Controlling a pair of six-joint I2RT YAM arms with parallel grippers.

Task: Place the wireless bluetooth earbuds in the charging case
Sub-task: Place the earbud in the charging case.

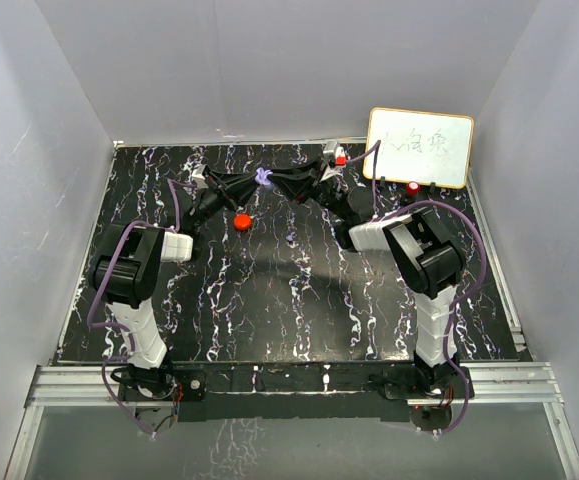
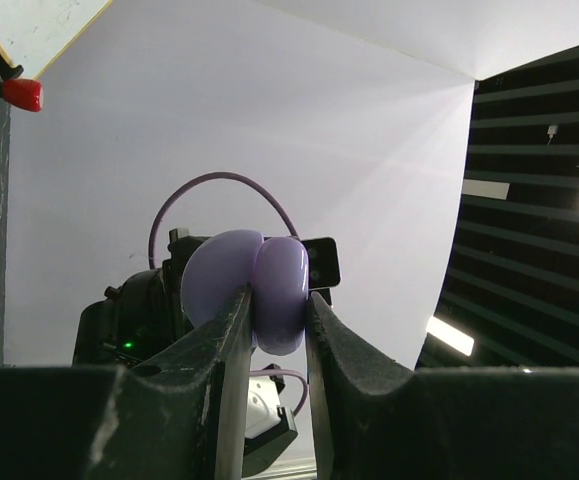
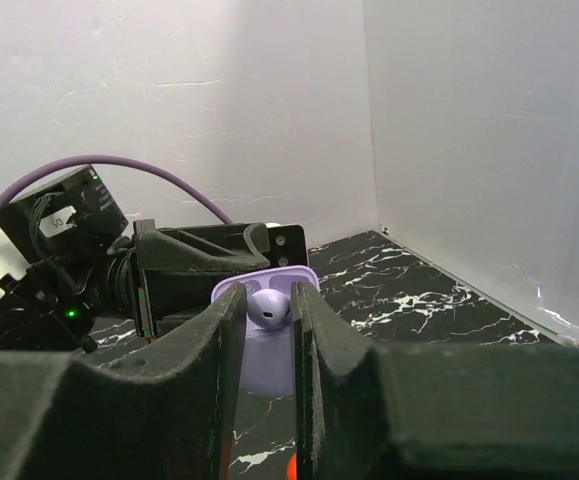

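– Purple shell on the left: what grip?
– My left gripper (image 2: 278,298) is clamped on the charging case (image 2: 224,275). My fingers (image 2: 224,380) pinch one rounded half, and the other half stands just beside it. I hold it in the air over the tabletop (image 1: 299,300), near the middle of the far edge.
– And the right?
– My right gripper (image 3: 268,292) faces it. The pale purple earbud (image 3: 268,308) sits between my fingertips (image 3: 219,350), which close narrowly on both its sides; it looks pinched. It is at the case's open mouth, lid up behind. Seated or not, I cannot tell.
– Else?
– The red puck (image 1: 241,221) lies on the tabletop, left of centre. The whiteboard (image 1: 419,147) stands at the far right corner.
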